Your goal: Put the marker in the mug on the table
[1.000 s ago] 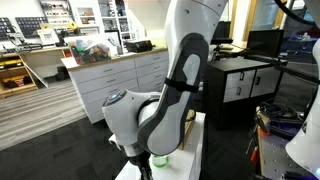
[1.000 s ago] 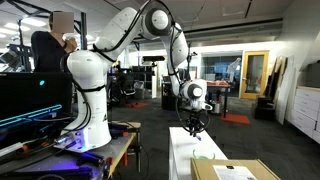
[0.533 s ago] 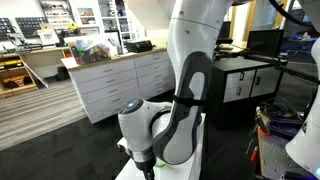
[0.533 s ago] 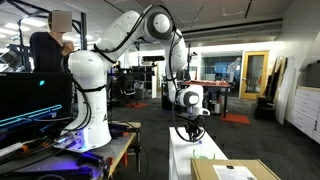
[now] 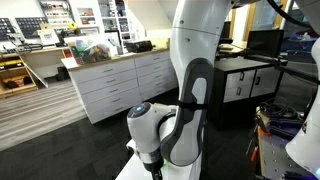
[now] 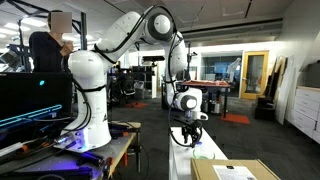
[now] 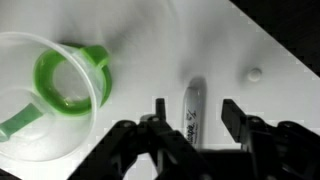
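Note:
In the wrist view the marker (image 7: 193,108) lies flat on the white table (image 7: 150,45), pale-barrelled with black lettering. My gripper (image 7: 196,112) is open, one finger on each side of the marker, apart from it. The mug (image 7: 48,92), a clear cup with a green ring and tab, stands upright to the left of the marker. In both exterior views the gripper (image 6: 188,136) hangs low over the narrow table (image 6: 183,160). The arm (image 5: 185,110) hides the mug and marker in an exterior view.
A flat brown cardboard box (image 6: 236,171) lies at the near end of the table. A small white blob (image 7: 254,74) sits on the table right of the marker. White drawer cabinets (image 5: 115,80) and a black-and-white cabinet (image 5: 245,80) stand behind.
The arm has come down toward the table, bringing the gripper lower. In one exterior view the arm has shifted right and now covers the green-tinted mug.

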